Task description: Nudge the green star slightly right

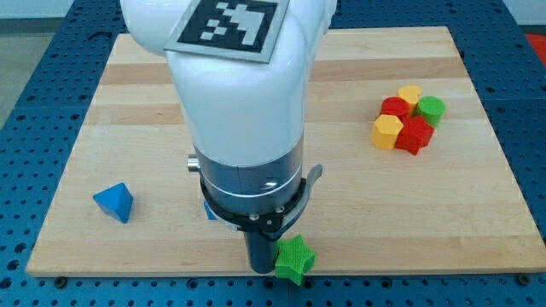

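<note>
My arm stands upright over the wooden board. My tip, a bare rod holding nothing, touches the green star-shaped block on its left side.

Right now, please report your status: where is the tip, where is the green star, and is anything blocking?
My tip touching green star's left side, near board's bottom edge. Path to view's right open. Red-yellow-green cluster far off, upper right.

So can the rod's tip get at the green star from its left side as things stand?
Probably yes. My tip sits right against the green star on the view's left, nothing between them, and the board to the star's right looks free.
</note>
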`<state>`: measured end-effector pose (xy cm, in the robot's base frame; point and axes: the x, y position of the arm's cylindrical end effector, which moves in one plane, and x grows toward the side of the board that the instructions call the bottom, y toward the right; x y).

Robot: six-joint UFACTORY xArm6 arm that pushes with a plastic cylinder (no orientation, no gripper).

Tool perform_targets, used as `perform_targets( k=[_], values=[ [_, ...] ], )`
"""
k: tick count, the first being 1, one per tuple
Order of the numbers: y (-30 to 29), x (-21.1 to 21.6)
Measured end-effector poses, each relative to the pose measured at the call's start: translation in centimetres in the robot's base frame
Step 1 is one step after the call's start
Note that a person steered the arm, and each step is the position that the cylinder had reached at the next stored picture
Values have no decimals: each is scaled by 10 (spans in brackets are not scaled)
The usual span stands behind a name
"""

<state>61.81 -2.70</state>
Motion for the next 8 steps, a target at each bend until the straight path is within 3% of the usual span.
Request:
perform_targets(
  k=[1, 2, 3, 8],
  values=[
    [-1, -4],
    [-54, -3],
    [-60, 1],
    [-18, 1]
  ],
)
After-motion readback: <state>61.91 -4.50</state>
